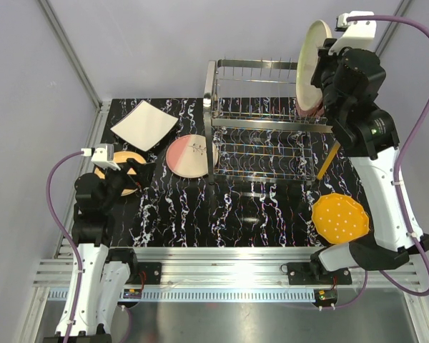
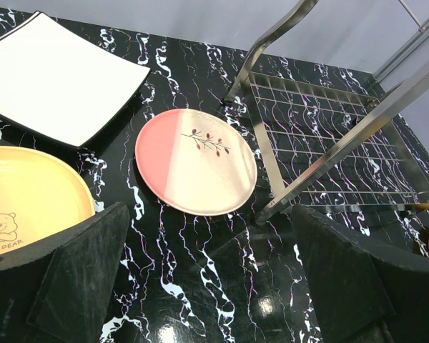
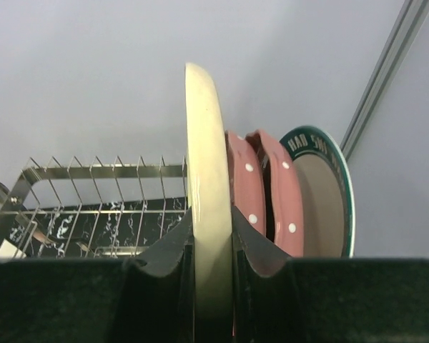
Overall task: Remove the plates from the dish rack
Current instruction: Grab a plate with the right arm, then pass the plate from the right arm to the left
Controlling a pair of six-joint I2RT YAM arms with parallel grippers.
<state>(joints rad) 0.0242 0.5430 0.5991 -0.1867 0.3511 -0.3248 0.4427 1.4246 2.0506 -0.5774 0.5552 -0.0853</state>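
Marbled table (image 2: 200,286) bears yellow plate (image 2: 28,193) reading "DEAR".

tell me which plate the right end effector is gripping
The cream plate, upright on edge and pinched in the right end effector. The two pink polka-dotted plates and the green-rimmed plate beside it stand free of the grip.

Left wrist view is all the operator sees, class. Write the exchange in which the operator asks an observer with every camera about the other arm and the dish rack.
Operator: Is the other arm holding anything?
Observer: Yes, the right gripper is shut on a cream plate, held on edge.
Operator: Which plates stand in the dish rack?
Observer: Two pink dotted plates and a green-rimmed plate, at its far right end.
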